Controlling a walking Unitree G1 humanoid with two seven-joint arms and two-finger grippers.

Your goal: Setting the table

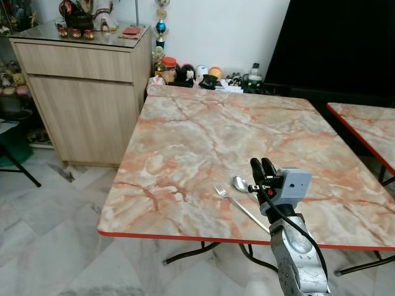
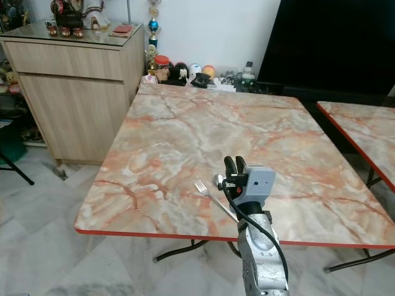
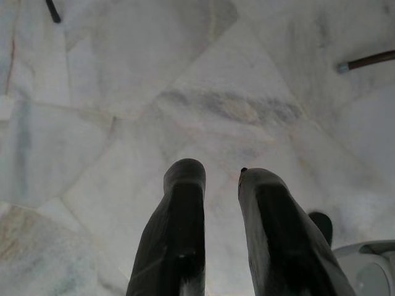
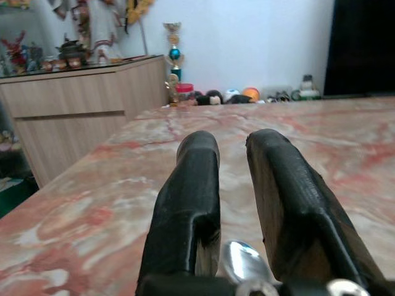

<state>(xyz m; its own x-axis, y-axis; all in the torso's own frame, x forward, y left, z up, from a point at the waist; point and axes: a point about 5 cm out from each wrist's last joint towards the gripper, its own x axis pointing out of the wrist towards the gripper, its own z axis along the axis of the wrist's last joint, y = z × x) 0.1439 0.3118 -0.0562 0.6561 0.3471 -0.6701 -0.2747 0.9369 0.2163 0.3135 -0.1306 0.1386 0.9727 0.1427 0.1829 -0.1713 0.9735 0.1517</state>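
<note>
A: Cutlery count on the marble bench [image 1: 203,142]?

B: Two pieces. One fork [image 1: 237,202], one spoon [image 1: 240,183], both lower centre of the frame, near the red front edge. The fork lies slanted, tines toward upper left. The spoon bowl sits just right of the tines, partly behind the right hand [image 1: 264,166].

A: State of the right hand?

B: Raised at lower centre-right, fingers [image 4: 196,185] pointing up and away over the bench. A narrow gap between them, nothing gripped; released. In the right wrist view the spoon bowl [image 4: 244,262] shows below the gap, apart from the pads.

A: Left hand?

B: In the left wrist view the left hand [image 3: 221,176] hangs over the pale marble floor [image 3: 111,92], two fingers slightly parted, empty.

A: Other furniture?

B: One wooden cabinet [image 1: 86,92] upper left. One second bench [image 1: 364,126] at the right edge. A row of small toys and one trophy [image 1: 162,28] against the wall, upper centre.
</note>
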